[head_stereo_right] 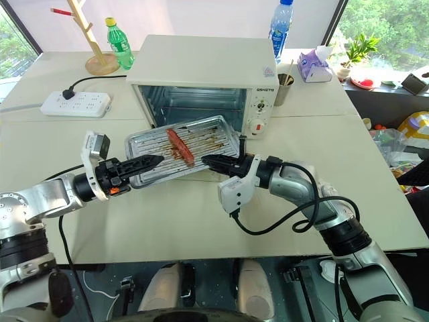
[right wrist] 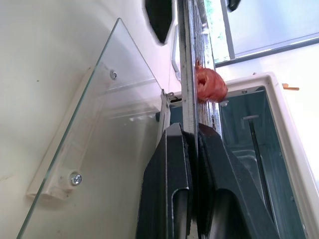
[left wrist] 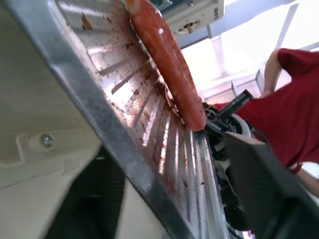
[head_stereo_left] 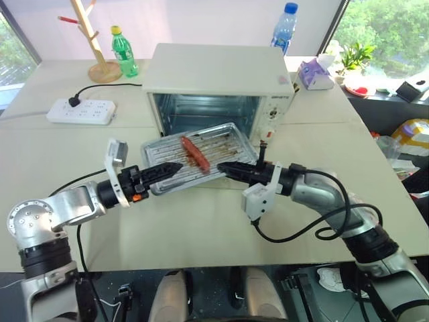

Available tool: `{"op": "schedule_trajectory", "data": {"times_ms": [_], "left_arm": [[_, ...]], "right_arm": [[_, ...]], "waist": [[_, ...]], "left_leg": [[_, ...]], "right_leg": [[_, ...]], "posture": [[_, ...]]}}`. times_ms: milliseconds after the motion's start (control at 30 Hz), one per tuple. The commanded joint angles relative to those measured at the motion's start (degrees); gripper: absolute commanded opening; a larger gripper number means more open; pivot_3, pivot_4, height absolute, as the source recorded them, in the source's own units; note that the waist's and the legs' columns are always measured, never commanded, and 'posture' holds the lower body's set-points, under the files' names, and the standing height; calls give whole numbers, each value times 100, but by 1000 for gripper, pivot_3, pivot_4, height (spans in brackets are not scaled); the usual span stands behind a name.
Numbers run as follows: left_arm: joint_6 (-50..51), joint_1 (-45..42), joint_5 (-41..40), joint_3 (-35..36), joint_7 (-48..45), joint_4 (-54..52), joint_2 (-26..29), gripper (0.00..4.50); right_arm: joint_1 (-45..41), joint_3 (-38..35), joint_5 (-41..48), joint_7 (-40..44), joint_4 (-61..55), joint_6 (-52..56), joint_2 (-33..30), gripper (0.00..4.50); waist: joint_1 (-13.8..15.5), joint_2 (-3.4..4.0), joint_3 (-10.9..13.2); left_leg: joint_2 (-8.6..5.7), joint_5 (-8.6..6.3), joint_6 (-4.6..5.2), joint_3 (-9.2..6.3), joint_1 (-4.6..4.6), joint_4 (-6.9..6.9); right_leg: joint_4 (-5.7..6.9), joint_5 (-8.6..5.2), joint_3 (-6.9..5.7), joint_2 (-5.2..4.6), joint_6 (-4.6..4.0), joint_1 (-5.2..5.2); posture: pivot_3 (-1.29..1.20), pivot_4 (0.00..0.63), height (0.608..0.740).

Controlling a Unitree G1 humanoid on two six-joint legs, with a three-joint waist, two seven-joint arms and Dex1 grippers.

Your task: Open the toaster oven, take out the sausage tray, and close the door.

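Two grippers meet at the sausage tray [head_stereo_left: 201, 155], which is out of the toaster oven [head_stereo_left: 218, 90] and held tilted above the table [head_stereo_left: 201, 228], just in front of the oven's open mouth. Right gripper [head_stereo_left: 222, 167] is clamped on the tray's near right rim; the right wrist view shows both black fingers [right wrist: 169, 189] pinching the thin metal edge. Left gripper [head_stereo_left: 175, 168] sits at the tray's near left edge, one finger visible below the rim in the left wrist view; grip there cannot be told. One sausage [head_stereo_left: 194, 151] lies crosswise on the ridged, greasy bottom. The door [right wrist: 107, 124] hangs open, glass panel lowered beneath the tray.
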Motion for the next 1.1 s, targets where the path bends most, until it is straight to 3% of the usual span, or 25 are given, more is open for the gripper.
{"op": "schedule_trajectory", "data": {"times_ms": [33, 100, 400, 433, 500, 600, 833, 1100], "left_arm": [[-596, 66, -682, -294, 308, 27, 142, 1079], [-741, 73, -692, -364, 375, 130, 107, 53], [-887, 253, -692, -366, 466, 124, -115, 53], [-898, 279, -692, -366, 477, 115, -147, 0], [-927, 344, -692, -365, 505, 84, -209, 0], [-1003, 473, -692, -310, 549, 9, -367, 0], [-1258, 811, -692, -111, 720, -278, -717, 0], [-2043, 2047, -692, 549, 773, -1487, -1486, 0]], "right_arm": [[-1, -165, 30, -104, -165, -74, -3, 0], [42, -184, 20, -121, -210, -71, -20, 0], [184, -263, 44, -74, -280, -129, -175, 0], [184, -267, 59, -63, -271, -120, -185, 759], [194, -271, 90, -18, -289, -99, -212, 1527], [239, -297, 187, 90, -399, -46, -292, 3103], [567, -689, 987, 505, -890, 448, -581, 3103], [1253, -1854, 3502, 1609, -1061, 2819, -1191, 3103]], "waist": [[6, 0, 0], [31, -1, -1], [10, -2, -1], [10, -2, -1], [7, -1, -1], [9, -2, -1], [26, -2, -2], [35, -2, -1]], "left_leg": [[-1, 0, 0, 0, 0, 0], [-7, 0, 1, 3, 0, 1], [-9, 0, 1, 10, 1, 2], [-9, 0, 2, 10, 2, 1], [-9, -1, 2, 11, 3, 1], [-8, -1, 2, 10, 3, 1], [-9, -7, 14, 10, 2, 2], [-7, -24, 42, 9, 7, 1]], "right_leg": [[0, 0, 0, -1, 0, 1], [-2, 0, -1, -2, 0, 6], [-7, -1, -5, 5, 0, 12], [-7, -1, -4, 5, 0, 12], [-7, -1, -4, 6, 0, 12], [-8, -1, -5, 5, 0, 12], [-14, -1, -5, 3, 0, 15], [-22, -11, -6, 0, -19, 22]], "posture": [[0, 150, 722], [0, 150, 722], [0, 150, 722], [0, 150, 722], [0, 150, 722], [0, 150, 722], [0, 150, 722], [0, 150, 722]]}}
